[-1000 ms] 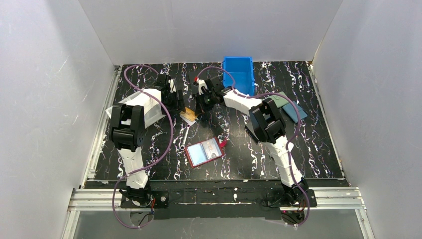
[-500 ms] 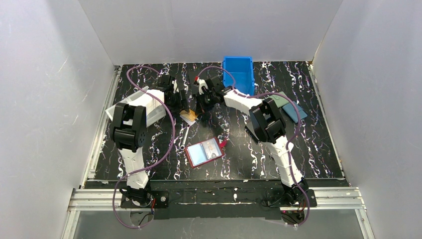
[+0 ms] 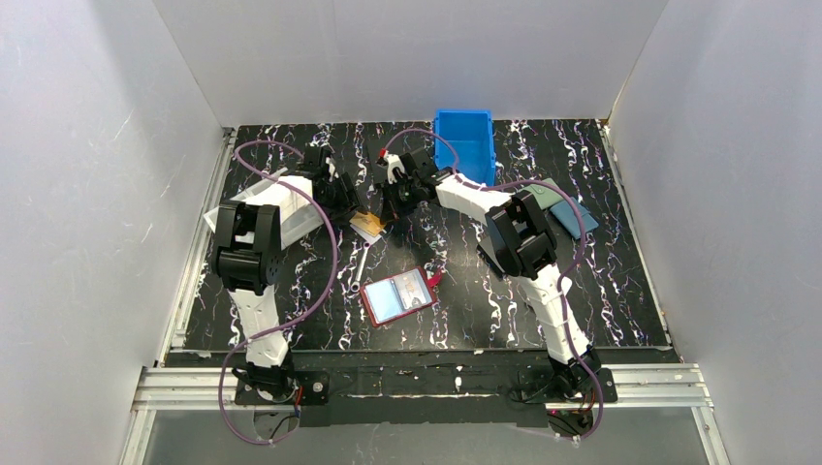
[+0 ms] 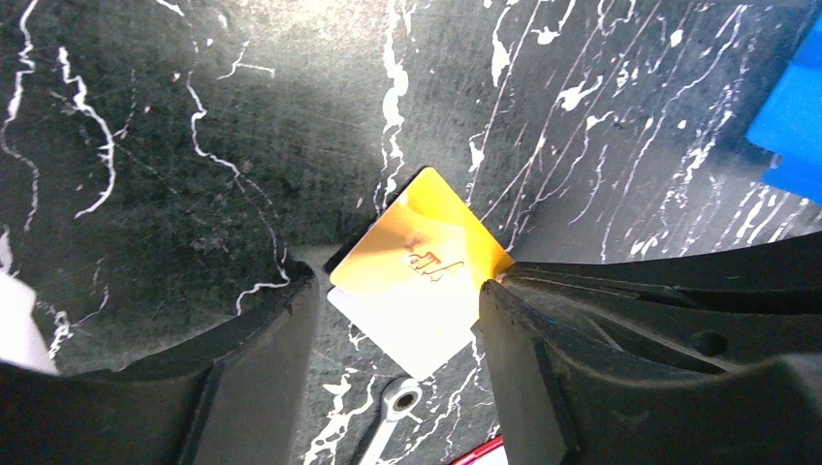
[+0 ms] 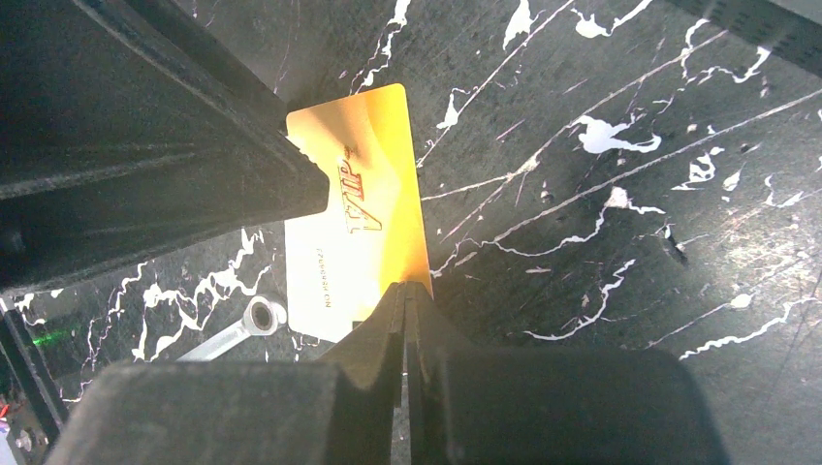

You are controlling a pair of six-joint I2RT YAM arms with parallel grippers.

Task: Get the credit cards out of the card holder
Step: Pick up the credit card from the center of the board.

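The red card holder [image 3: 397,296] lies open on the table, pale pockets up, apart from both grippers. Behind it an orange credit card [image 4: 422,254] rests on the dark marbled table, and a whitish card [image 4: 415,331] seems to lie under its near end. My left gripper [image 4: 397,283] is open and is held just above the cards, its fingers [image 4: 543,358] not yet around them. In the overhead view it sits at the cards' left [image 3: 346,201]. My right gripper [image 5: 407,291] is shut, its tips touching the orange card's [image 5: 373,165] edge from the right [image 3: 395,215].
A small silver wrench [image 3: 361,263] lies between the cards and the holder. A blue bin [image 3: 465,143] stands at the back. A whitish plastic box lies under the left arm. Teal and blue wallets [image 3: 567,208] lie at the right.
The left gripper's jaws have narrowed near the cards, and the left wrist shifted slightly. The right gripper stayed shut at the card's edge. The holder has not moved.
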